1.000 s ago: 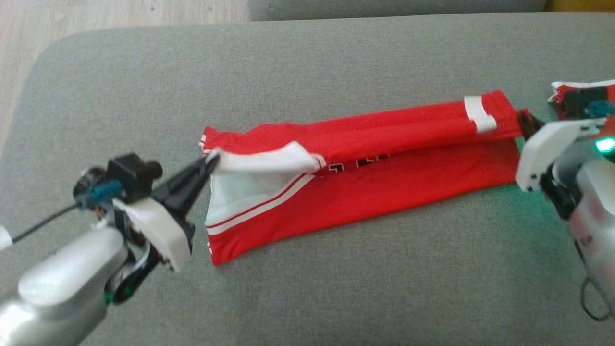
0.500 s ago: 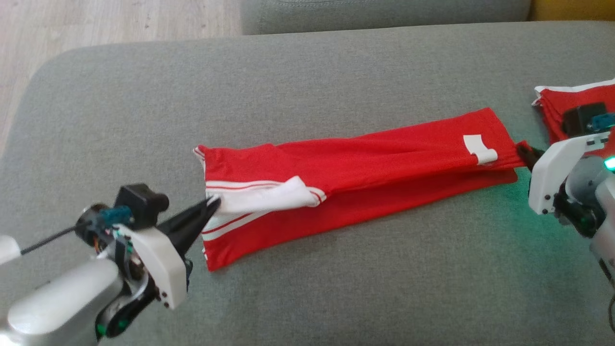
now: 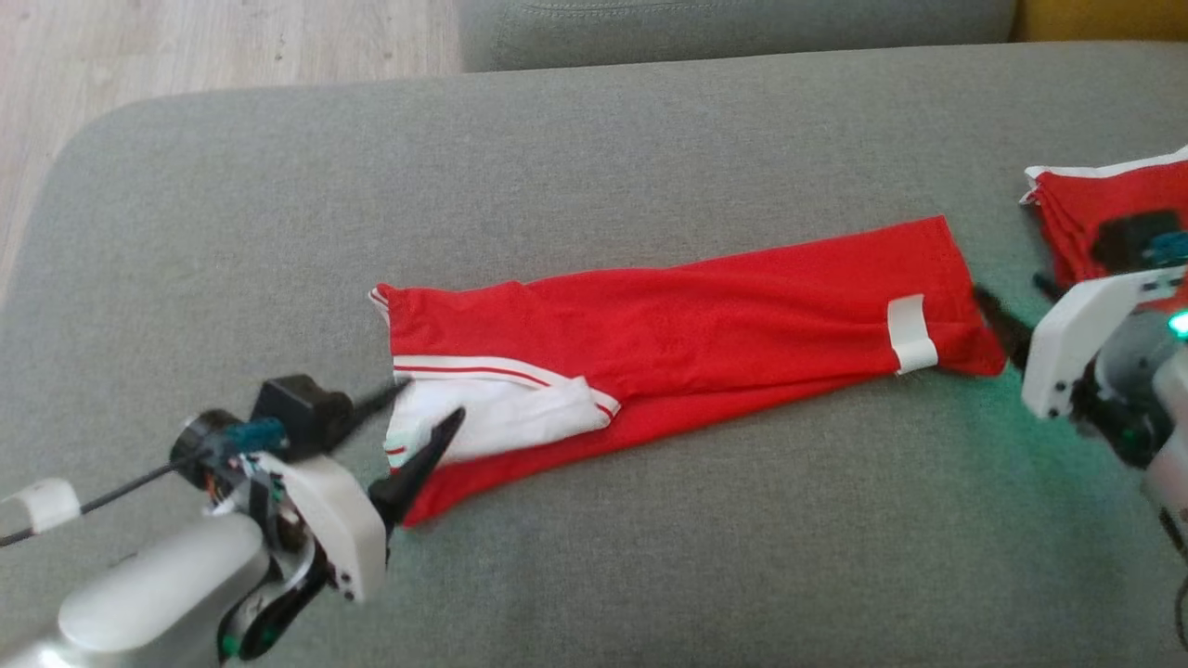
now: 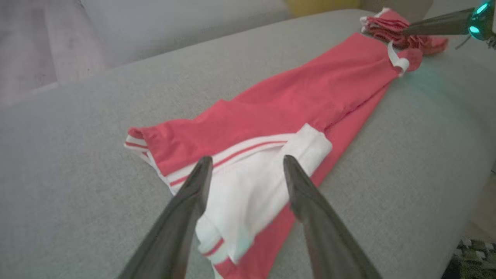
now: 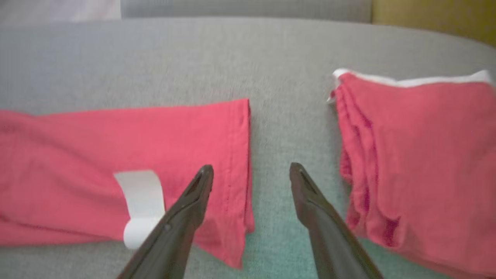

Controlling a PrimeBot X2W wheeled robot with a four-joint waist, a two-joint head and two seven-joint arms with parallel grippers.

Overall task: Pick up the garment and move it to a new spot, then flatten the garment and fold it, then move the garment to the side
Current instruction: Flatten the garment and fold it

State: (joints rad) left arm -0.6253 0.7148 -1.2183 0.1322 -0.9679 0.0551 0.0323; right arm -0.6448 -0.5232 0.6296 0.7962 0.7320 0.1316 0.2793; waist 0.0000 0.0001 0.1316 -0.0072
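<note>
Red garment (image 3: 687,325) lies lengthwise-folded mid sofa cushion (image 3: 557,167), L tool (image 4: 248,159) open w/ tips astride its bunched white flap (image 3: 520,417), R tool (image 5: 251,167) open by the hem, nothing held; risk: flap folds in lumpy, or R tool snags nearby red pile (image 3: 1095,199) instead

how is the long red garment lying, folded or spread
Folded lengthwise: the long red garment lies as a narrow strip on the sofa cushion, a second layer showing along its near edge.
</note>
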